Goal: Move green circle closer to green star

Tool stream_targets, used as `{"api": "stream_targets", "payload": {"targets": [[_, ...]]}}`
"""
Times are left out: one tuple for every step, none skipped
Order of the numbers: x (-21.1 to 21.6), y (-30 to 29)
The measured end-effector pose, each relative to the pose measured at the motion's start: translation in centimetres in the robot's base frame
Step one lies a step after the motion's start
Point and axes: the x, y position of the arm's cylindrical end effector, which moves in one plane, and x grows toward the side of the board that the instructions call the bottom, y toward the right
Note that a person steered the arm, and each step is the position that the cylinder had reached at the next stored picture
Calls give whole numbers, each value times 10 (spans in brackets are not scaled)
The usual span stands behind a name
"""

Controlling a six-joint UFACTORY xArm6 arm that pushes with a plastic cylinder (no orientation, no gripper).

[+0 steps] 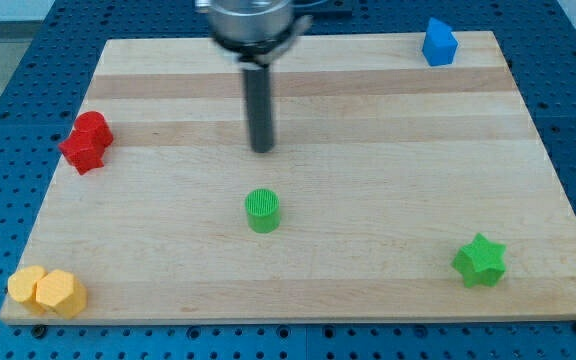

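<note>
The wooden desk [368, 110] fills most of the view and carries 5 groups of blocks, all kept near its edges except 1. My arm ends in a dark rod with no tool to stand apart or together, so there is nothing clamped on anything; my tip [262, 150] rests on the desk toward the view's top of centre, directly above the green circle [262, 211] and apart from it. The yellow pair of blocks [46, 291] sits at the bottom left corner, and the red blocks [87, 142], their shape hard to read, lie at the left edge. The green star [480, 260] waits at the bottom right, well apart from the circle. A blue block [439, 43] stands at the top right. Since the star lies right and slightly below the circle, my judgement is that the tip must come round to the circle's left side before pushing.
</note>
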Motion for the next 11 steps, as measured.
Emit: {"api": "stream_targets", "payload": {"targets": [[34, -29], [70, -12], [100, 39], [107, 43], [108, 2], [122, 4], [127, 58], [148, 122], [171, 173], [169, 173], [156, 146]]}}
